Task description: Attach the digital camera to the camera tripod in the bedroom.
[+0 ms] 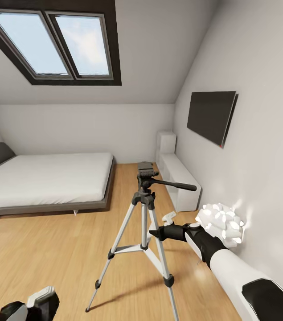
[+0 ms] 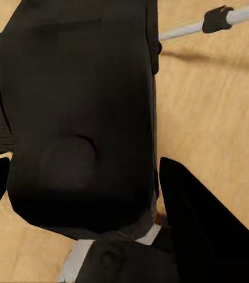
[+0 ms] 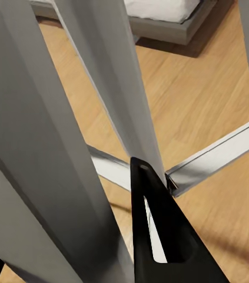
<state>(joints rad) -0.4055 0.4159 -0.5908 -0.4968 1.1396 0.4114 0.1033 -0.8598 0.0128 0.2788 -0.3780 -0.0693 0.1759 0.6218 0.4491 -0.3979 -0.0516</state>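
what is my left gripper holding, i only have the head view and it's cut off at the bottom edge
Observer: In the left wrist view a black boxy body, the digital camera, sits between the two fingers of the left gripper, above the wood floor.
Operator: ok and how close is the right gripper to the tripod
Observer: In the right wrist view one finger of the right gripper lies right beside a silver leg of the camera tripod. I cannot tell whether the gripper clamps the leg.
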